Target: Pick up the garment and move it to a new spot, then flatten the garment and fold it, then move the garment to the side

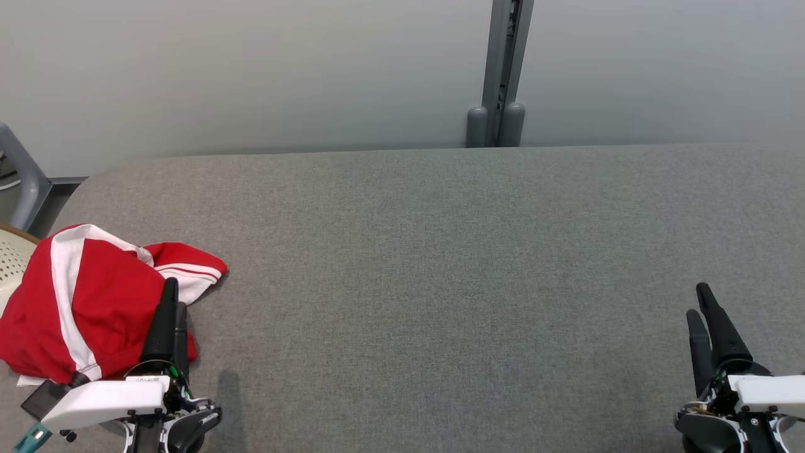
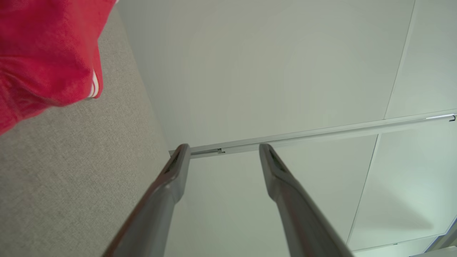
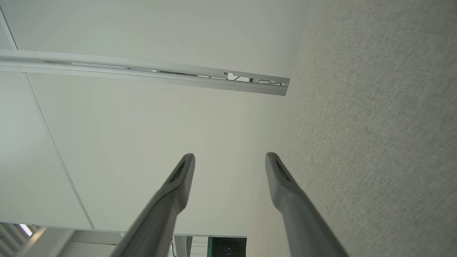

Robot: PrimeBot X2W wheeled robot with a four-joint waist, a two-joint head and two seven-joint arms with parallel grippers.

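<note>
The left gripper (image 1: 175, 299) and right gripper (image 1: 697, 301) are hovering wide open and empty over the grey table's (image 1: 440, 283) near edge, the red-and-white garment (image 1: 94, 302) lying crumpled at near left, every step seemingly awaiting a start.

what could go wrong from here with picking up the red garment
1. The garment lies bunched at the table's left edge, so a nudge may push it off.
2. The open left gripper sits by the heap; closing there may catch several layers and hinder flattening.
3. The right gripper is far across the table, so a two-handed lift needs a long reach.
</note>
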